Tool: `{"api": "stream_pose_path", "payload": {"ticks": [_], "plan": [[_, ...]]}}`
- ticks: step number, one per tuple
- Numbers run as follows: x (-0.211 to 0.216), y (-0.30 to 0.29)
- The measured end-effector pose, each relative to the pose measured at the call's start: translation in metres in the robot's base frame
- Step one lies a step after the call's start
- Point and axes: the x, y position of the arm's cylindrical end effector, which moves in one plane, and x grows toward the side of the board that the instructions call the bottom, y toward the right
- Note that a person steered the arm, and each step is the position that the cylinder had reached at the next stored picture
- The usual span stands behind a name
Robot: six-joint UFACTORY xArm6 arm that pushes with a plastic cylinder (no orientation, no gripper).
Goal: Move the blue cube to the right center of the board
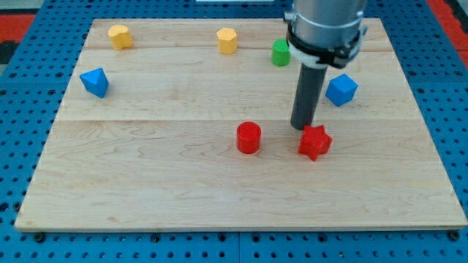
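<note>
Pale wooden surface (146,175) in planks, resting on a blue pegboard, with a strip of red showing at the view's top corners. No pincer anywhere on this rig, so nothing to report as apart or together: just a straight dark rod dropping out of a grey cylindrical housing near the top edge.

My tip (303,128) down at the board, a little right of centre, touching or all but touching the upper-left side of the red star block (315,142). Red cylinder (248,137) just to the left of that pair, near the middle of the surface.

Blue cube (341,89) up and to the right of the rod, close beside it but clear of it, roughly midway between the top edge and the middle band, and some way in from the right edge. Not touched by my tip.

Green cylinder (281,52) near the top edge, just left of the housing and partly tucked against it. Yellow block (227,40), roughly hexagonal, further left along the top edge. Another yellow block (121,36), shape hard to call, close to the top-left corner. Blue triangular block (95,82) near the left edge, below that yellow one and well apart from everything else.
</note>
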Motion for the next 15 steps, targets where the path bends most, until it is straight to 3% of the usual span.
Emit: {"api": "stream_pose_path", "payload": {"ticks": [2, 3, 5, 10, 11, 12, 13, 14, 15], "plan": [[0.057, 0.078], [0.062, 0.098], [0.029, 0.098], [0.02, 0.078], [-0.031, 0.068], [-0.067, 0.024], [-0.072, 0.096], [-0.077, 0.079], [-0.059, 0.127]]}}
